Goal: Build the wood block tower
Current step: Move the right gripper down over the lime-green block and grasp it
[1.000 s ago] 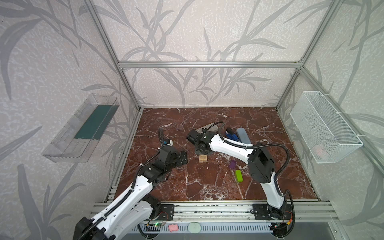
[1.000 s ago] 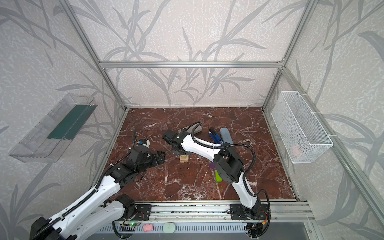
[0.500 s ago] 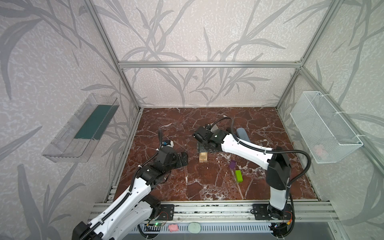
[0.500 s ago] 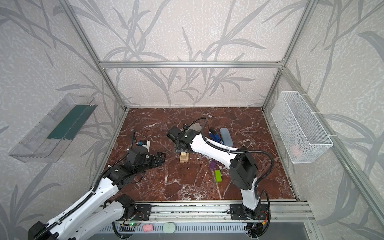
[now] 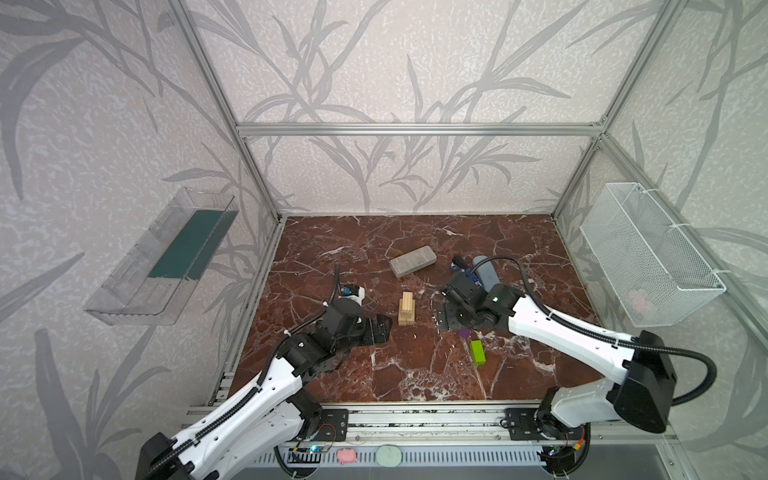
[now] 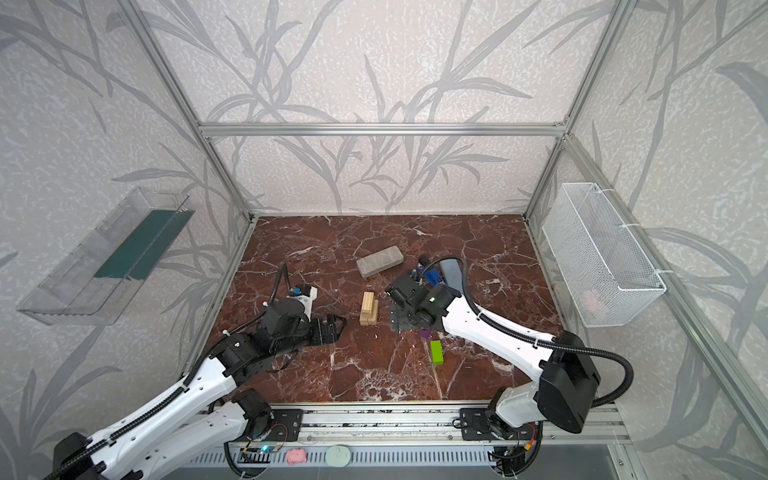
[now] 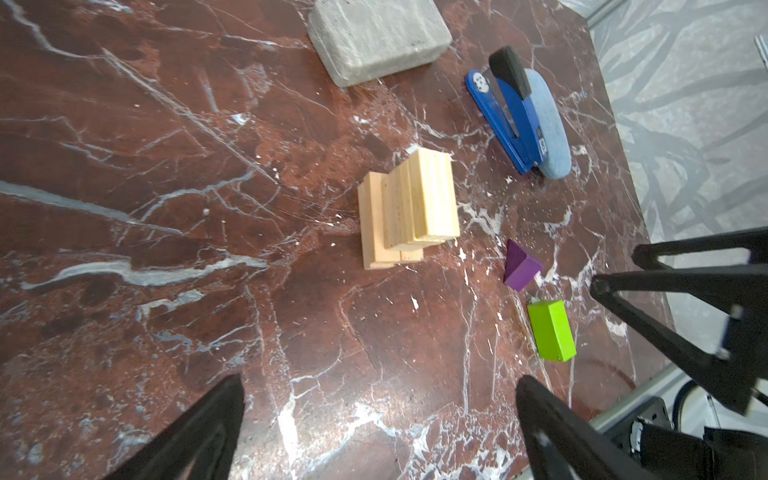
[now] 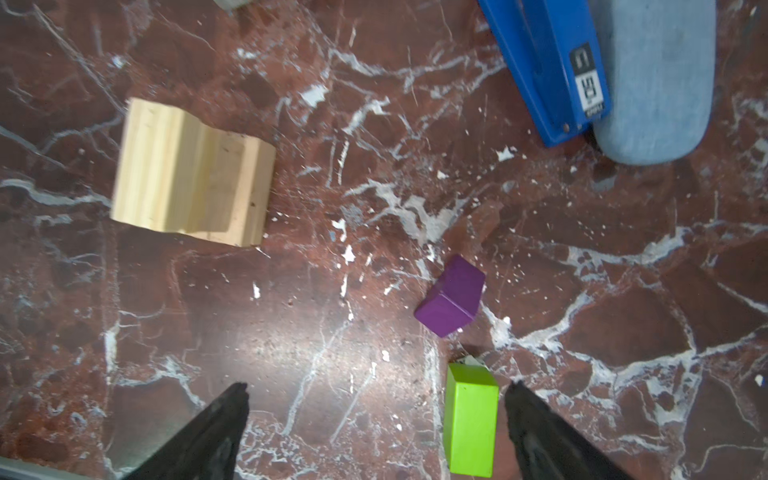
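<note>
The left gripper point(image 5: 380, 328) hangs low over the red marble table point(image 5: 415, 374) with its jaws spread wide and nothing between them. The tower point(image 5: 406, 308), a short stepped stack of pale wood blocks, stands just ahead of its fingertips and clear of them. From the wrist of that arm, the left gripper point(image 7: 380, 384) faces the tower point(image 7: 409, 208) across bare marble, and the stack's upper blocks sit offset from the lowest one. The right gripper point(image 5: 451, 320) is on the tower's other side, so the stack stands between the two tools and touches neither. The right gripper point(image 8: 378, 388) also has its jaws wide apart and grips nothing. The lime green block point(image 8: 471, 419) shows in the gap between its fingers, close beside one of them; whether it touches that finger I cannot tell. The purple block point(image 8: 451, 296) lies just beyond the fingertips, near the green one but apart from it. The tower point(image 8: 191, 174) sits further ahead, toward the opposite finger's side. In a top view the purple block point(image 6: 424, 333) peeks out from under the right gripper point(image 6: 401, 320), and the lime green block point(image 6: 436, 352) lies uncovered just beside it. Beyond both grippers lie a grey slab point(image 5: 412, 261) and a blue-and-black stapler point(image 7: 509, 112) against a pale blue oval case point(image 7: 548, 124).
</note>
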{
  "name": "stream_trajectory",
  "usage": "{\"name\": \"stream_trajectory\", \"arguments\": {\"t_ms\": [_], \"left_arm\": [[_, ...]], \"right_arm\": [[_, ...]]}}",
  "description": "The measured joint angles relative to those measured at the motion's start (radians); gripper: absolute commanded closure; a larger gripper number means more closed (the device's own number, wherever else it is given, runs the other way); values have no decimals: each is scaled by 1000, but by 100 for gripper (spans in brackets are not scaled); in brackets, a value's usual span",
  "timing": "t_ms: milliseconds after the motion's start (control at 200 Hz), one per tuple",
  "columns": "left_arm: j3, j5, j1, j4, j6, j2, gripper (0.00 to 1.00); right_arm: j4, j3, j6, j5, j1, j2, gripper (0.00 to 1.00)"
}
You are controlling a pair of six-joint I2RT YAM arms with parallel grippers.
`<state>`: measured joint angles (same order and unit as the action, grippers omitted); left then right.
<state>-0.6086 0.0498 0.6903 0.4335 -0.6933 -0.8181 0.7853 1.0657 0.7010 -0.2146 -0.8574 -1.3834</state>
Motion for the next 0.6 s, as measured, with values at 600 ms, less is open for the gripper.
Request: {"name": "stream_trajectory", "arguments": {"t_ms": [600], "left_arm": [[-12,-73,200,-63,-59,-98,1]], "right_arm": [[-114,-368,-24,176,111,105,20]]}}
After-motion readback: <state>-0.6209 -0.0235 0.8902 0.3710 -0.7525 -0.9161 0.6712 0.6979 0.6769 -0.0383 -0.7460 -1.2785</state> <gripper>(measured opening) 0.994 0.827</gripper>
